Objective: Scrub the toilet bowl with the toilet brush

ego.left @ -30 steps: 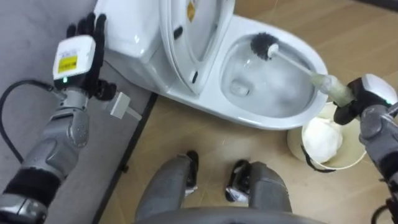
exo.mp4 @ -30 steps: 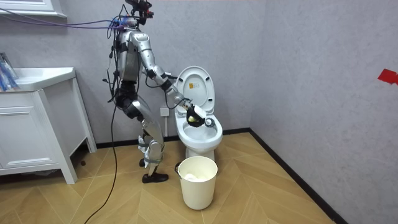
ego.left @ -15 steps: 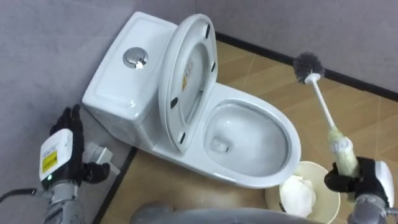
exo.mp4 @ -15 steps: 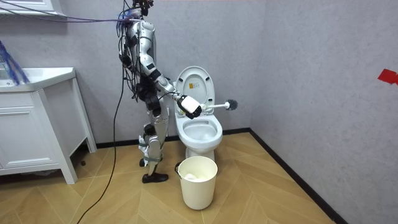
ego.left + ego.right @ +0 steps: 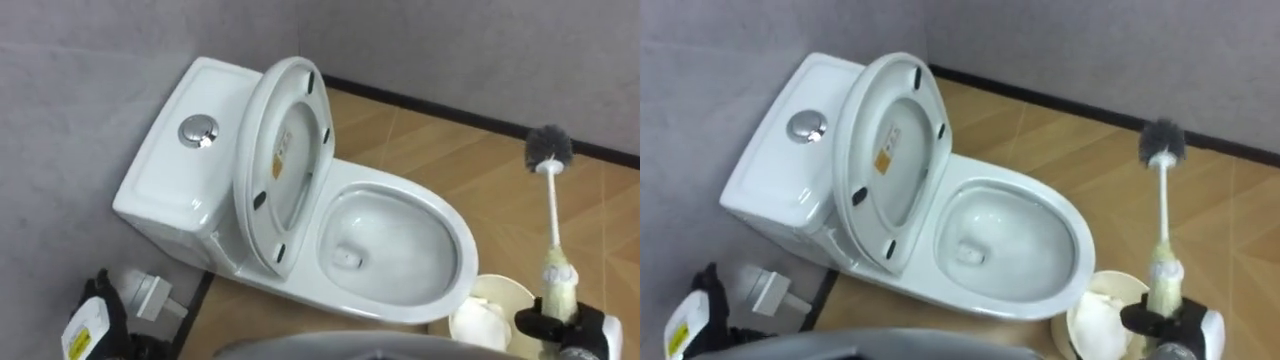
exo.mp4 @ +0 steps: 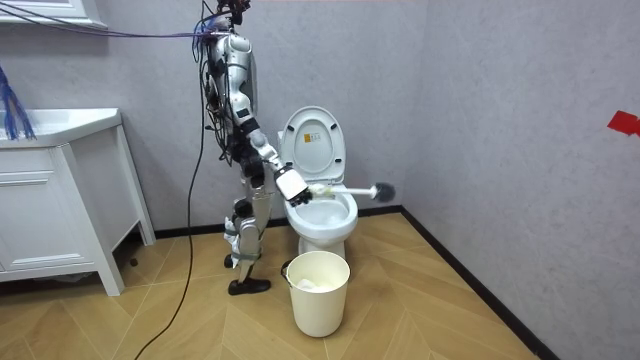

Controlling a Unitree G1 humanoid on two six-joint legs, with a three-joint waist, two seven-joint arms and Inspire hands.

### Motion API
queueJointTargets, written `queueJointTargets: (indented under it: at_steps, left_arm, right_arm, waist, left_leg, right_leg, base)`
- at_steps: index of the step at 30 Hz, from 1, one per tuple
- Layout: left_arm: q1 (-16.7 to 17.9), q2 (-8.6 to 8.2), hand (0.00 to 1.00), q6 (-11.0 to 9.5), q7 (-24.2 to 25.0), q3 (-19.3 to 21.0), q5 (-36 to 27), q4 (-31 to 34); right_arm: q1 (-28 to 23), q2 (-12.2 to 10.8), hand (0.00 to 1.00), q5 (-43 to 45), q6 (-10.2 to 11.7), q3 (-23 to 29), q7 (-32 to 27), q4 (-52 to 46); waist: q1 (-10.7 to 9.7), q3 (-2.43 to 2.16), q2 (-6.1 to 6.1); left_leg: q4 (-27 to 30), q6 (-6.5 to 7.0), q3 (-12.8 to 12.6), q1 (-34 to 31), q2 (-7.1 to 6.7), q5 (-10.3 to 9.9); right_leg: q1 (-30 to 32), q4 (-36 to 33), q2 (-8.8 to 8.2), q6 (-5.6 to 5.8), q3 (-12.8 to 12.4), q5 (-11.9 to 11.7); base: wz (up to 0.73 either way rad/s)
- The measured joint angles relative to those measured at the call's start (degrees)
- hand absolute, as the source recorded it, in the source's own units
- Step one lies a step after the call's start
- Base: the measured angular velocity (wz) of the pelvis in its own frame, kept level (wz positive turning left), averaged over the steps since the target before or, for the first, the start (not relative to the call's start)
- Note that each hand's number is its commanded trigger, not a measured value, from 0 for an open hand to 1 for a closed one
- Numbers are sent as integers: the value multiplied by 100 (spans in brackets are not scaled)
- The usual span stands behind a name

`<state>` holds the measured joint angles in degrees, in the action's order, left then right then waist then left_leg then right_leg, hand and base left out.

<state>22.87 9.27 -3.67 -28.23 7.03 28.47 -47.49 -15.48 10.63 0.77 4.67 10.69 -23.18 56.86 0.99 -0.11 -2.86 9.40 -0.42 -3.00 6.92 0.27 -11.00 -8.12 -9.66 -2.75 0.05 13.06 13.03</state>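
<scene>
Toilet (image 5: 170, 185) stands on wood floor (image 5: 470, 165) by grey wall (image 5: 100, 50).

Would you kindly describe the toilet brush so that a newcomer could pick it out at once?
Find the white toilet with its seat raised. Right of the bowl, near the round waste bin, the right hand grips the toilet brush. Only it is a slim white stick ending in a dark bristle head.
</scene>
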Motion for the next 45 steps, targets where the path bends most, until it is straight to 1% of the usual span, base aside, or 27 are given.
queueJointTargets:
  at_steps: [1, 2, 4, 5, 6, 7, 8, 10, 12, 13, 14, 16, 18, 21, 23, 25, 28, 31, 32, 33, 37, 39, 42, 45]
  left_arm:
    - [-75, -4, 0, 34, 47, 7, -94, -126]
    - [-110, -23, 0, 49, 95, 6, -99, -179]
    - [-350, -74, 0, 150, 340, 3, -206, -489]
    - [-415, -79, 0, 170, 399, -3, -208, -533]
    - [-537, -83, 0, 195, 505, -20, -211, -581]
    - [-638, -83, 0, 206, 586, -20, -208, -613]
    - [-667, -83, 0, 208, 625, -19, -208, -613]
    - [-715, -108, 0, 214, 686, -20, -205, -599]
    - [-765, -109, 0, 220, 752, -24, -206, -597]
    - [-804, -110, 0, 233, 780, -35, -207, -600]
    - [-827, -110, 0, 238, 793, -44, -207, -599]
    - [-868, -121, 0, 296, 853, -46, -207, -600]
    - [-878, -123, 0, 318, 909, -57, -206, -609]
    - [-878, -125, 0, 362, 962, -109, -203, -657]
    - [-898, -135, 0, 406, 1058, -112, -201, -656]
    - [-888, -139, 0, 428, 1124, -107, -201, -655]
    - [-841, -172, 0, 513, 1159, -107, -203, -657]
    - [-821, -170, 0, 547, 1231, -107, -204, -756]
    - [-805, -174, 0, 614, 1279, -107, -203, -788]
    - [-792, -177, 0, 639, 1296, -106, -203, -790]
    - [-731, -179, 0, 842, 1393, -105, -202, -797]
    - [-714, -179, 0, 893, 1417, -105, -202, -797]
    - [-712, -179, 0, 989, 1510, -101, -201, -796]
    - [-717, -182, 0, 1006, 1541, -104, -201, -795]
  right_arm:
    - [5, 0, 100, 28, -50, 1, 0, 99]
    - [8, -1, 100, 51, -59, 1, 2, 141]
    - [82, 2, 100, 177, -60, -25, 8, 564]
    - [118, 0, 100, 192, -82, -43, 9, 613]
    - [98, -8, 100, 223, -104, -52, 13, 687]
    - [98, -25, 100, 265, -120, -51, 14, 781]
    - [97, -31, 100, 289, -140, -51, 15, 802]
    - [95, -41, 100, 467, -187, -49, 11, 809]
    - [97, -74, 100, 537, -228, -46, -5, 809]
    - [98, -99, 92, 587, -235, -46, -11, 816]
    - [98, -111, 0, 607, -235, -47, -24, 829]
    - [100, -157, 0, 665, -253, -47, -122, 848]
    - [129, -169, 0, 671, -294, -51, -130, 925]
    - [143, -178, 0, 673, -349, -57, -127, 1038]
    - [238, -182, 0, 688, -363, -53, -103, 1219]
    - [256, -193, 0, 676, -475, -52, -18, 1266]
    - [247, -222, 0, 629, -566, -42, 104, 1372]
    - [255, -247, 0, 632, -661, -41, 240, 1440]
    - [262, -248, 0, 648, -733, -41, 305, 1444]
    - [260, -249, 0, 656, -748, -41, 339, 1447]
    - [252, -250, 0, 683, -916, -40, 442, 1447]
    - [254, -250, 0, 691, -976, -40, 463, 1447]
    - [259, -250, 0, 691, -986, -40, 477, 1447]
    - [320, -250, 0, 688, -1048, -41, 556, 1442]
  waist:
    - [-60, 6, 20]
    - [-76, 6, 46]
    - [-84, 16, 121]
    - [-84, 14, 149]
    - [-99, 20, 215]
    - [-125, 27, 247]
    - [-140, 27, 253]
    - [-244, 27, 265]
    - [-352, 30, 255]
    - [-397, 26, 242]
    - [-402, 26, 242]
    - [-416, 13, 269]
    - [-417, 7, 267]
    - [-422, 7, 330]
    - [-433, 11, 362]
    - [-436, 8, 358]
    - [-452, 9, 337]
    - [-452, 10, 320]
    - [-455, 10, 313]
    - [-456, 12, 309]
    - [-457, 12, 287]
    - [-461, 11, 284]
    - [-490, 11, 285]
    - [-520, 10, 284]
  left_leg:
    - [-3, 0, -38, 16, 1, 0]
    - [-7, 0, -94, 34, 5, 0]
    - [-17, 3, -333, 150, 49, -28]
    - [-18, -6, -348, 167, 73, -63]
    - [-22, -16, -390, 181, 129, -169]
    - [-42, -24, -448, 192, 153, -196]
    - [-72, -23, -481, 204, 158, -196]
    - [-85, -14, -602, 221, 175, -200]
    - [-84, -7, -624, 212, 173, -208]
    - [-83, -4, -645, 196, 171, -209]
    - [-82, -4, -656, 188, 172, -209]
    - [-67, -3, -672, 155, 171, -209]
    - [-63, -2, -677, 146, 168, -208]
    - [-61, -2, -714, 179, 170, -208]
    - [-62, -3, -713, 176, 172, -208]
    - [-62, -3, -714, 181, 174, -208]
    - [-62, -3, -712, 192, 174, -208]
    - [-65, -3, -716, 211, 171, -208]
    - [-66, -3, -720, 224, 170, -208]
    - [-66, -3, -722, 226, 171, -208]
    - [-71, -3, -732, 226, 178, -208]
    - [-75, -3, -732, 226, 179, -208]
    - [-75, -3, -728, 224, 181, -208]
    - [-74, -3, -726, 207, 183, -208]
  right_leg:
    - [10, -4, 2, -12, -71, -7]
    - [11, -6, 5, -19, -127, -12]
    - [1, -30, 46, -39, -365, -36]
    - [3, -29, 72, -43, -411, -39]
    - [17, -15, 128, -47, -518, -39]
    - [40, -24, 179, -51, -586, -42]
    - [61, -28, 190, -49, -635, -47]
    - [122, -34, 221, -44, -777, -98]
    - [149, -34, 226, -39, -822, -112]
    - [172, -37, 225, -34, -831, -117]
    - [188, -39, 226, -34, -840, -124]
    - [272, -103, 220, -39, -851, -145]
    - [284, -103, 215, -39, -850, -145]
    - [254, -96, 214, -39, -851, -145]
    - [259, -94, 212, -43, -846, -142]
    - [253, -95, 212, -49, -838, -132]
    - [245, -96, 210, -48, -841, -132]
    - [246, -94, 207, -41, -856, -118]
    - [242, -102, 206, -43, -867, -109]
    - [244, -101, 208, -43, -876, -108]
    - [251, -101, 220, -45, -905, -107]
    - [251, -102, 222, -45, -904, -107]
    - [251, -102, 222, -45, -901, -107]
    - [268, -107, 221, -45, -901, -107]
  base:
    - [-15]
    - [-33]
    - [-45]
    - [-36]
    - [-27]
    - [-26]
    - [-32]
    - [-37]
    - [-16]
    - [-7]
    - [-11]
    - [-10]
    - [-3]
    - [-3]
    - [0]
    - [0]
    - [0]
    - [-1]
    - [-5]
    - [-5]
    - [-1]
    - [0]
    - [0]
    - [0]
